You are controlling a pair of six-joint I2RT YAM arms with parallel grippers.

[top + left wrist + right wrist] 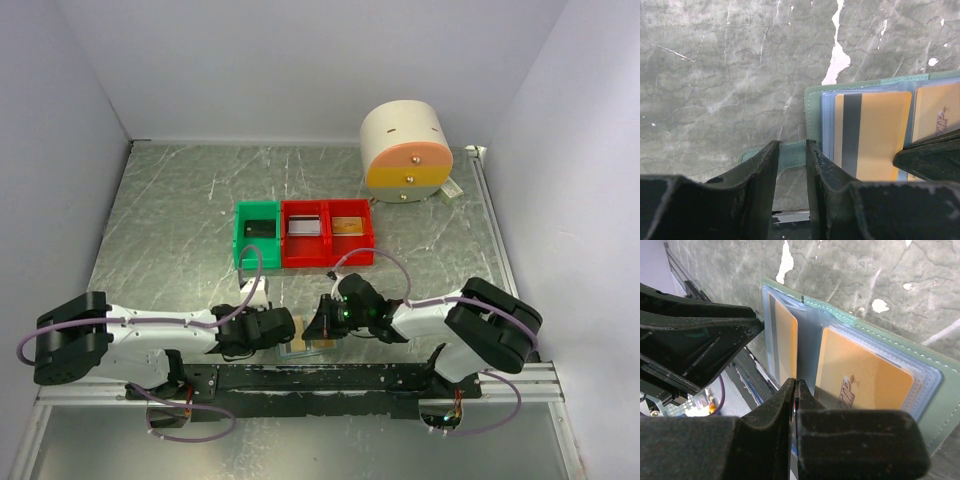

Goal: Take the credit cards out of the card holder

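The card holder [303, 347] lies open and flat at the near table edge, between my two grippers. It has a green cover [813, 115] and a pale blue clear sleeve [810, 335]. Two orange-gold credit cards sit in its pockets. One has a black stripe [875, 135] and shows edge-on in the right wrist view [785, 340]; the other carries printing [940, 112] [865, 375]. My left gripper [790, 147] is narrowly open, its fingers over the holder's green strap [790, 156]. My right gripper [796, 384] is shut, tips at the sleeve's centre fold; whether it pinches plastic I cannot tell.
A green bin [257, 236] and two red bins [305, 236] [351, 232] stand in a row mid-table, holding small items. A round cream and orange drawer unit [405, 152] stands at the back right. A black rail [300, 378] runs along the near edge. Walls enclose three sides.
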